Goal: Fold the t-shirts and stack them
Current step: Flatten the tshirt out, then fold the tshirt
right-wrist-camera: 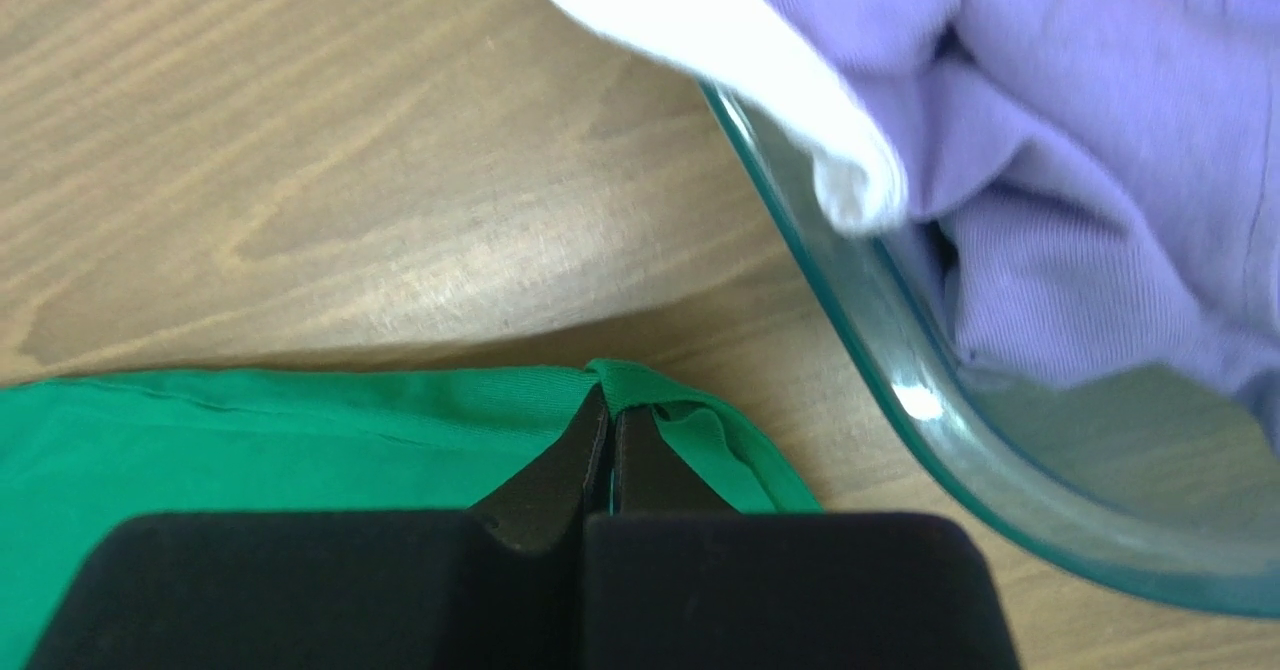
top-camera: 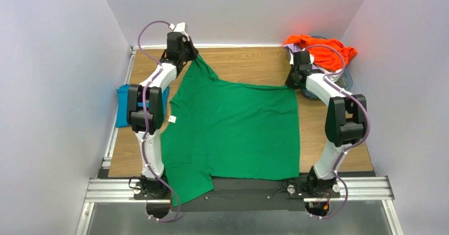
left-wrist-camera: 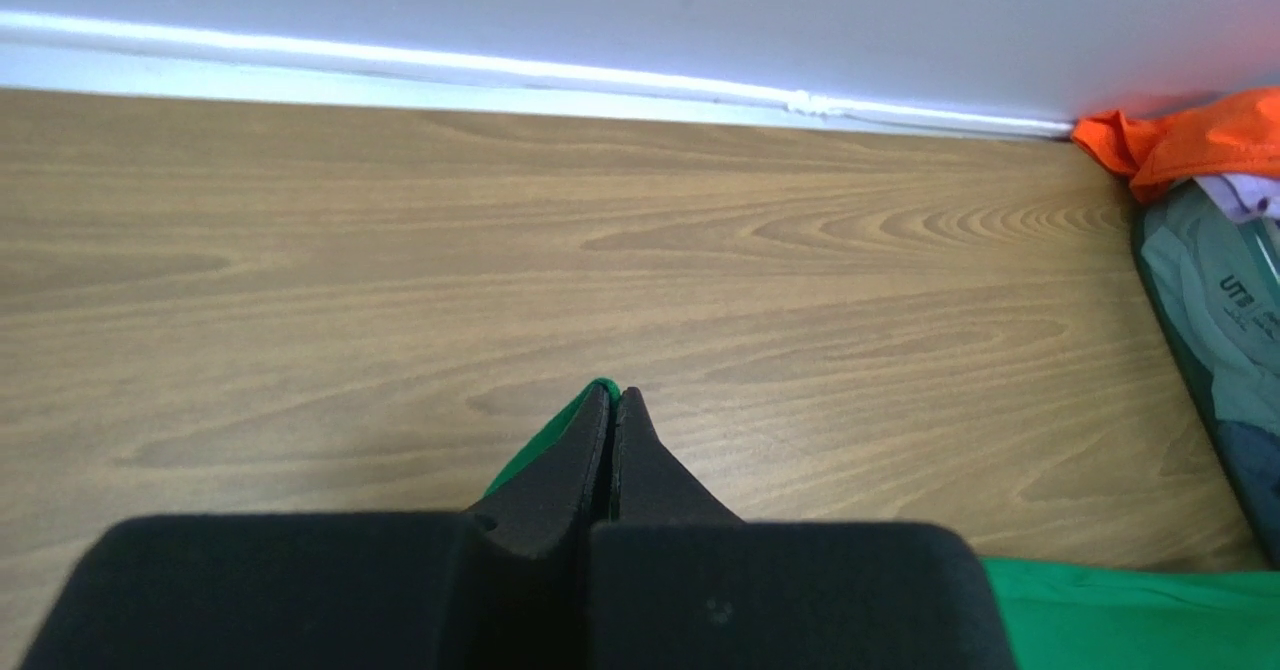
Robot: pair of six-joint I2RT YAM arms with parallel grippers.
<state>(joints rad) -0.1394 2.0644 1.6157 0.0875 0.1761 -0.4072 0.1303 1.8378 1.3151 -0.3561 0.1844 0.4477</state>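
Left and right jaws pinch shut on the green shirt [top-camera: 232, 124] at its far corners; thin holds may slip, or the right could snag the nearby basket [right-wrist-camera: 902, 400].

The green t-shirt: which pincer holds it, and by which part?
Both. The left pincer pinches the green t-shirt at its far sleeve tip; the right pincer pinches its far hem corner.

bright even light; faint soft shadows; wrist views sharp; glare on basket [right-wrist-camera: 912, 396] rim.
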